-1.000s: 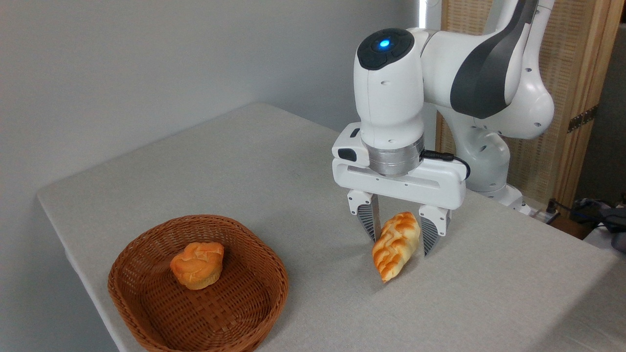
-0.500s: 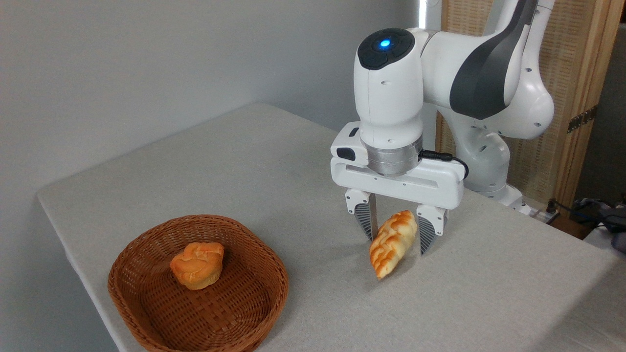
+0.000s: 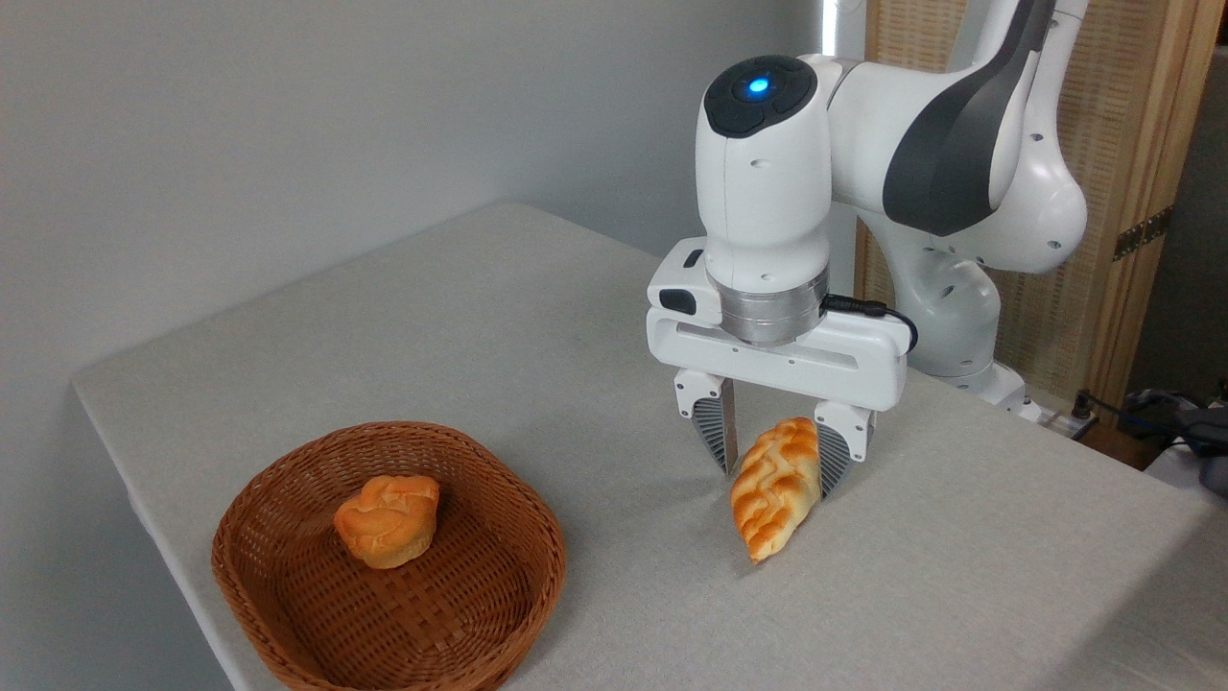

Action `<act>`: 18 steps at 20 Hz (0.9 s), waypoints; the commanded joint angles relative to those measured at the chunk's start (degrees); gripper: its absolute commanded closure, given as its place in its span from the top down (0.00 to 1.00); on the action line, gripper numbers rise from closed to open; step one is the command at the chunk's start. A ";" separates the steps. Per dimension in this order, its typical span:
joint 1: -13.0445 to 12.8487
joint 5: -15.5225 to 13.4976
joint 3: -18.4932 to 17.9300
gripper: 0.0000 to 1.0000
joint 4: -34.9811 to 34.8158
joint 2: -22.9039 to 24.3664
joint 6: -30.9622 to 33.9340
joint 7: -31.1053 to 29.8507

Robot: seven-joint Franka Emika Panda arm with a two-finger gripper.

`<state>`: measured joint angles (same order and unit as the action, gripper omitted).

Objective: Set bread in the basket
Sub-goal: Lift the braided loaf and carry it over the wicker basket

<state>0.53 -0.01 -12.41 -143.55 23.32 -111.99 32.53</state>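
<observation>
The bread [image 3: 775,488], a golden-orange braided loaf, slants between the two fingers of my gripper [image 3: 775,461] right of the table's centre. Both fingers stand open around its upper end, so the gripper is not shut on it. Its lower pointed tip is at the tabletop; I cannot tell whether it touches. The basket [image 3: 278,566], a shallow brown wicker one, stands at the front left, well to the left of the gripper.
A small round orange bun [image 3: 388,520] lies inside the basket. The grey table [image 3: 460,326] ends just left of and in front of the basket. The arm's base [image 3: 950,317] stands behind the gripper at the right.
The gripper has shifted a little left. The loaf slants about the same as before.
</observation>
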 commanded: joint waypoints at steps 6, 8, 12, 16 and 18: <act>-1.41 -0.08 -0.42 0.40 -0.24 -0.03 -0.33 6.41; -1.41 -0.08 -0.42 0.36 -0.15 -0.03 -0.33 6.32; -1.41 -0.17 -0.42 0.36 -0.15 0.06 -0.33 6.32; -1.41 -0.17 -0.42 0.36 0.63 0.14 -0.33 6.24; -2.10 -0.78 -0.07 0.36 3.26 -0.12 1.32 5.71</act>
<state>-0.40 0.02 -12.40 -143.25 23.20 -111.99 38.00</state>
